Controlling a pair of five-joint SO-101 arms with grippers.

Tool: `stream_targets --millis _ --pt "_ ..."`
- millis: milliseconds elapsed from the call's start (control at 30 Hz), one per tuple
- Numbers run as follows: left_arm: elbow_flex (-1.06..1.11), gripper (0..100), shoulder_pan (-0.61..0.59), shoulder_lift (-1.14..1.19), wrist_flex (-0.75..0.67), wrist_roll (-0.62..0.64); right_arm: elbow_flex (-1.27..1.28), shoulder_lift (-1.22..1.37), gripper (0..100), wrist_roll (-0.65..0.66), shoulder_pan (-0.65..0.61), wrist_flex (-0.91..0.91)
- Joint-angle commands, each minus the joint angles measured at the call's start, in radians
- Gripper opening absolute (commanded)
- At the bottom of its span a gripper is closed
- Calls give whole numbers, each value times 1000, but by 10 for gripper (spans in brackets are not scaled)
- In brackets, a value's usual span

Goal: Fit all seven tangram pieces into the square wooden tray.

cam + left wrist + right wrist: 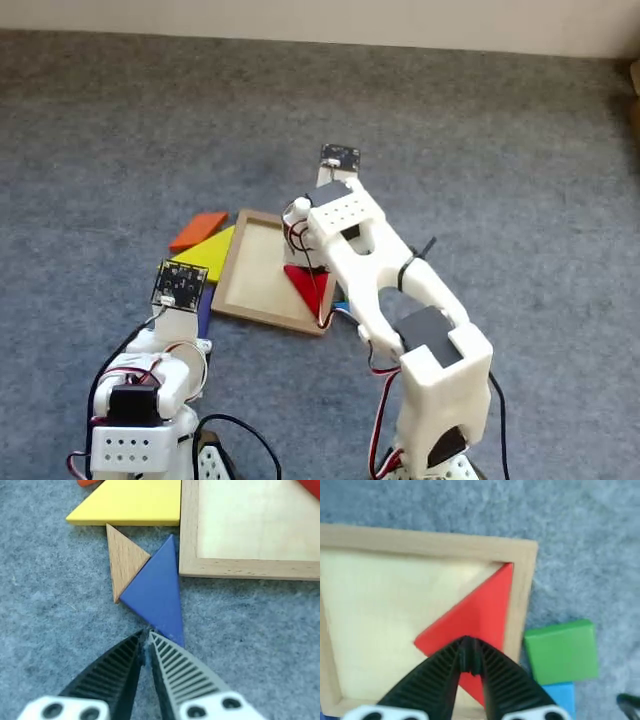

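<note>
Tray (232,270), high view: flat on the grey carpet (500,150) between both arms, red triangle (306,284) inside at one corner.
Outside pieces, high view: yellow triangle (212,254) against the rim, orange piece (198,231) just beside it.
Left end effector (147,637), left wrist view: clenched, tips at a corner of the blue triangle (156,592).
Blue triangle, left wrist view: just beside the rim, edge to edge with a wooden triangle (125,562).
Right end effector (468,647), right wrist view: clenched, tips over the red triangle.
Green square (562,652), right wrist view: just outside the rim, pale blue piece (559,697) beside it.
</note>
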Motion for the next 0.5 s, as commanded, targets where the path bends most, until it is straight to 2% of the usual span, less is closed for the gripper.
stream_targets --millis 0,100,167,400,467 --pt "19 6 -18 -58 3 6 -4 -128 5 12 28 35" --pt "19 6 -18 -58 3 6 1 -203 5 15 31 44" --pt "19 6 -18 -58 3 6 16 -237 5 89 33 74" --pt "19 6 -18 -58 3 6 111 -348 5 654 35 174" --pt "19 6 -18 -58 3 6 151 -375 5 721 33 182"
